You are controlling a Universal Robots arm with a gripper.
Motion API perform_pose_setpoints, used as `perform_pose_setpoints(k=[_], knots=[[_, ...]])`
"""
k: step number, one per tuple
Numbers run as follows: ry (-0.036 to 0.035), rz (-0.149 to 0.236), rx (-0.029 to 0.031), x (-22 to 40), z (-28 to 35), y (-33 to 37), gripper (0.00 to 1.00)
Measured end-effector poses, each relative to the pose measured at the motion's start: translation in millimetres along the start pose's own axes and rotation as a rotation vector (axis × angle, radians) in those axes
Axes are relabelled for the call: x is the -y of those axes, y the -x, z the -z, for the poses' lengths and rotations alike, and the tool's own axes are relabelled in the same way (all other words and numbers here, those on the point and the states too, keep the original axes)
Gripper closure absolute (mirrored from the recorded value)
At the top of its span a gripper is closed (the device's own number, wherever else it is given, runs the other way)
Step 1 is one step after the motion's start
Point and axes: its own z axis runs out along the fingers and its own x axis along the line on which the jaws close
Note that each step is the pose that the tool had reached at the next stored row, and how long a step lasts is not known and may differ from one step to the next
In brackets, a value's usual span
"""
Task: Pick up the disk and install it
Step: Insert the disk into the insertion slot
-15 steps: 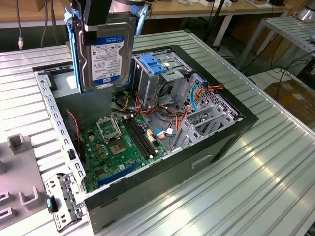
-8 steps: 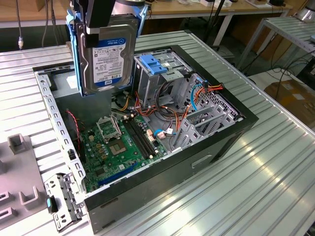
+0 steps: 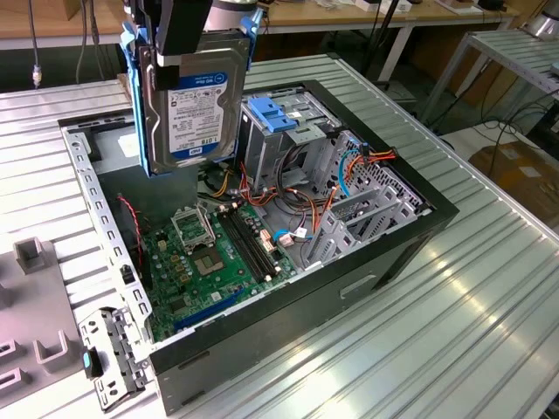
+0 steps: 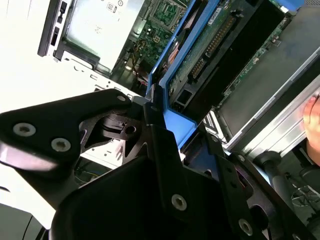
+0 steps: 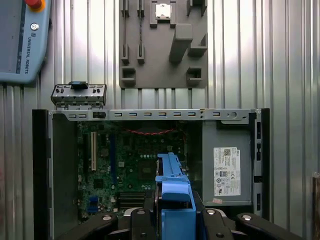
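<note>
My gripper is shut on the disk, a silver-grey hard drive with a blue-and-white label and blue plastic rails. The drive hangs upright, label facing out, above the back left of the open computer case. It is clear of the case and apart from the metal drive cage, which stands to its right in the exterior view. In the second wrist view the disk's green circuit-board underside runs away from the black fingers. In the first wrist view the blue rail shows end-on above the motherboard.
A blue latch tops the drive cage. Loose cables lie beside the motherboard. The grey power-supply box fills one corner of the case. A grey fixture plate and a teach pendant lie beyond. A person's hand is nearby.
</note>
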Motion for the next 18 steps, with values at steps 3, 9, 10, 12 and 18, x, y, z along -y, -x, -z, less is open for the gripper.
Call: perform_pose_setpoints(k=[3,9,10,12,18], knots=[[0.0000,0.000,0.0000,0.1,0.0,-2.7,0.63],[0.0000,0.000,0.0000,0.2,0.0,-8.6,0.63],[0.0000,0.000,0.0000,0.2,0.0,-9.3,0.63],[0.0000,0.000,0.0000,0.3,0.0,-10.9,0.63],[0.0000,0.000,0.0000,0.3,0.0,-11.9,0.63]])
